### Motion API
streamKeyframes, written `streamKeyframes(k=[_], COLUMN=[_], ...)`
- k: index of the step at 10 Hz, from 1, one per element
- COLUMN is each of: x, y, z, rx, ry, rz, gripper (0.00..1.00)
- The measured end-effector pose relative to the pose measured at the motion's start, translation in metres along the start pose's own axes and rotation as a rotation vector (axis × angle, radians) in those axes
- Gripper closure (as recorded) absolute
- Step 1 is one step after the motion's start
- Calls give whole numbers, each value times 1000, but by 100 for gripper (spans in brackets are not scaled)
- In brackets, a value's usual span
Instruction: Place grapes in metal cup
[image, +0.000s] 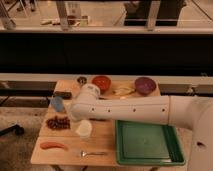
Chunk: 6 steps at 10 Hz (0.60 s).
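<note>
The grapes (58, 122), a dark red-purple bunch, lie at the left of the wooden table (102, 140). The metal cup (81, 80), small and silvery, stands upright at the table's back edge, left of a red bowl (101, 82). My white arm (130, 107) reaches in from the right across the table's middle. My gripper (74, 116) is at the arm's left end, just right of the grapes and well in front of the metal cup. The wrist covers most of it.
A white cup (84, 128) stands right below the wrist. An orange-red sausage (53, 146) and a fork (92, 153) lie at the front. A green tray (147, 142) fills the front right. A blue cup (57, 103), a black object (62, 94), a purple bowl (145, 85) and a banana (123, 91) are also there.
</note>
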Motion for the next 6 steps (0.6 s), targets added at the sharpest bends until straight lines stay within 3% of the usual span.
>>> streamKeyframes(k=[3,5,6], x=[-10,-15,-19], y=[-6,-8,-11], z=[-10,-7,-1], rx=[36,32,12], ry=[39,28,16], rz=[-40,-42,-44], gripper=[20,20,20])
